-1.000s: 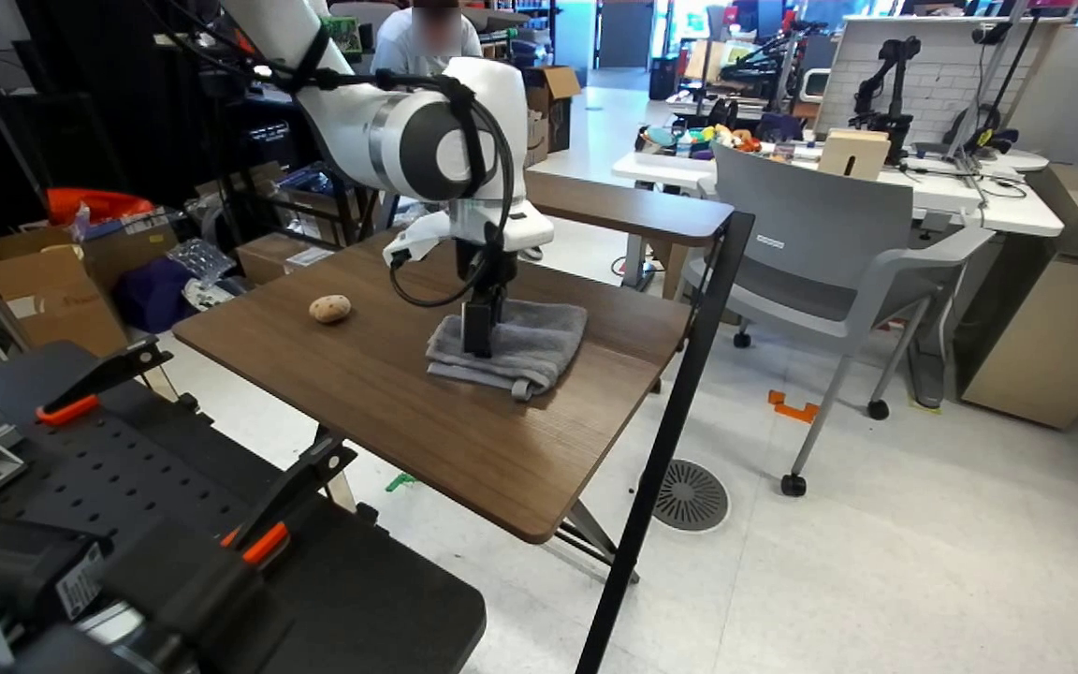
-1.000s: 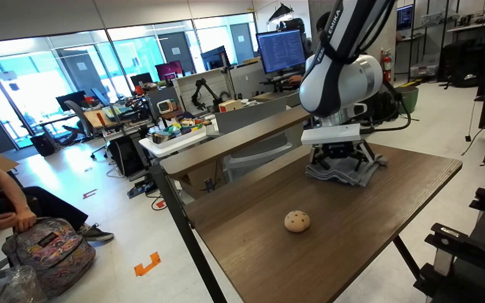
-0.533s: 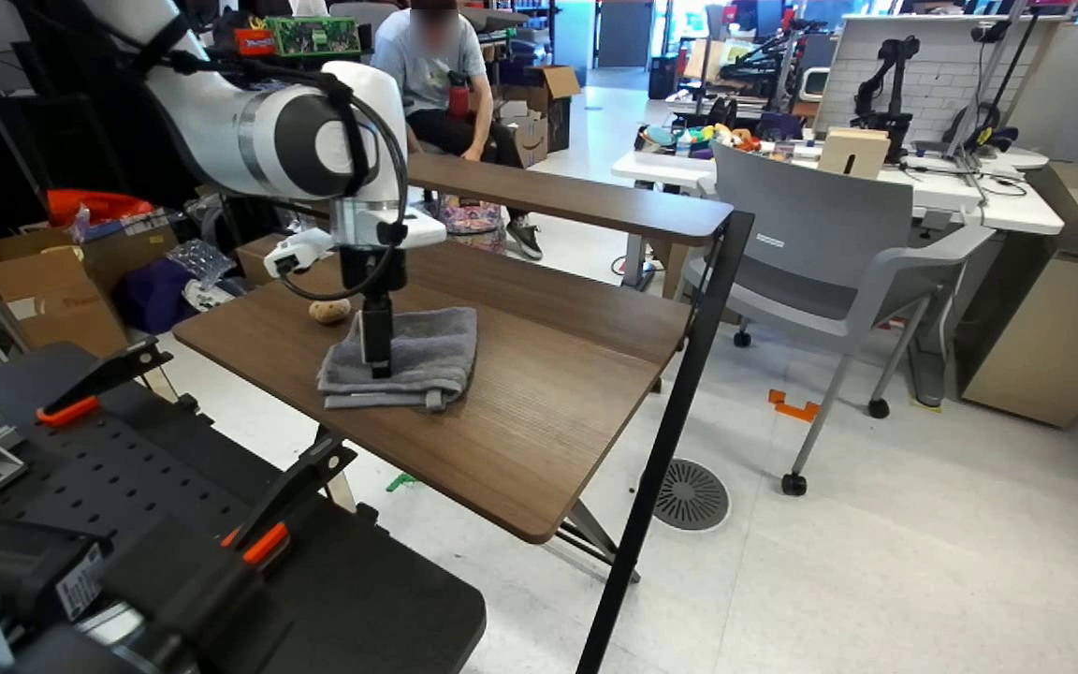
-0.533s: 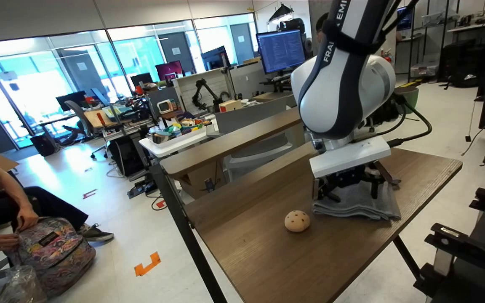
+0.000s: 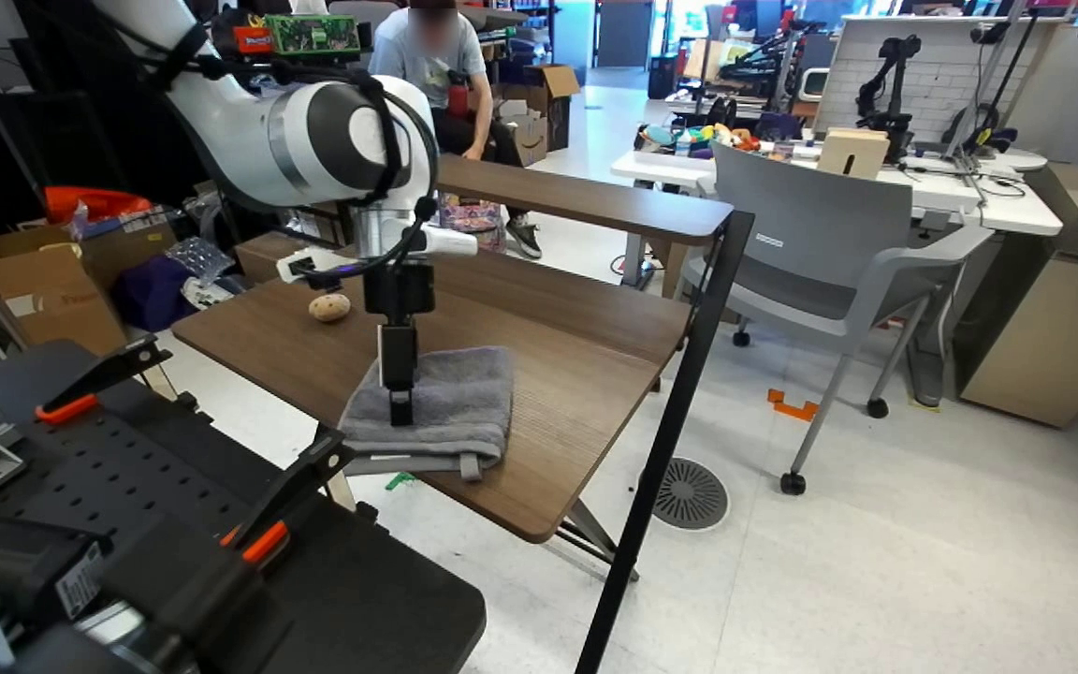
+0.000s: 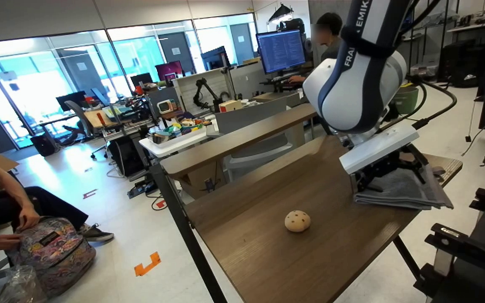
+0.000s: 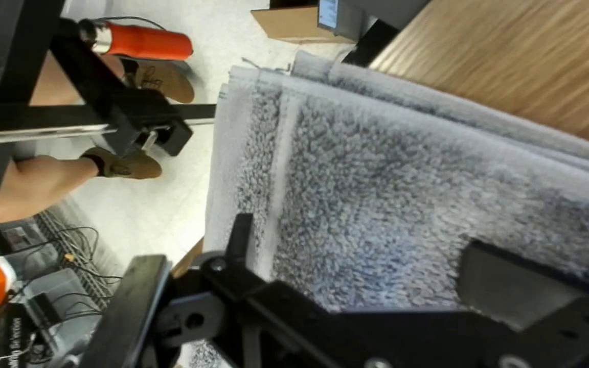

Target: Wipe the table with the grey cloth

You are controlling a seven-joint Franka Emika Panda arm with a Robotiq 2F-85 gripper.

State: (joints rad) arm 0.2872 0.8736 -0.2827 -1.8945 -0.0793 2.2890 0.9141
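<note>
The grey cloth [image 5: 464, 398] lies folded on the brown table [image 5: 586, 365], and it also shows in an exterior view [image 6: 411, 189]. One part of it hangs past the table edge facing the black bench. My gripper [image 5: 400, 412] is on top of the cloth, tilted in an exterior view [image 6: 398, 183]. In the wrist view its fingers [image 7: 358, 237] are spread wide, with cloth [image 7: 356, 168] beneath and no fold visibly pinched between them. The bare table top [image 7: 529, 61] shows beyond the cloth. Contact under the fingertips is partly hidden.
A tan spotted round object [image 5: 329, 307] sits on the table, also in an exterior view [image 6: 297, 221]. A black bench [image 5: 361, 580] with clamps [image 5: 291, 496] stands close to the table edge. A raised shelf [image 5: 586, 201] runs along the far side; a grey chair [image 5: 810, 225] stands behind it.
The gripper and cloth first slid toward the tan object's end, then toward the bench-side edge. The cloth now overhangs that edge. The gripper is more tilted. The tan object has not moved.
</note>
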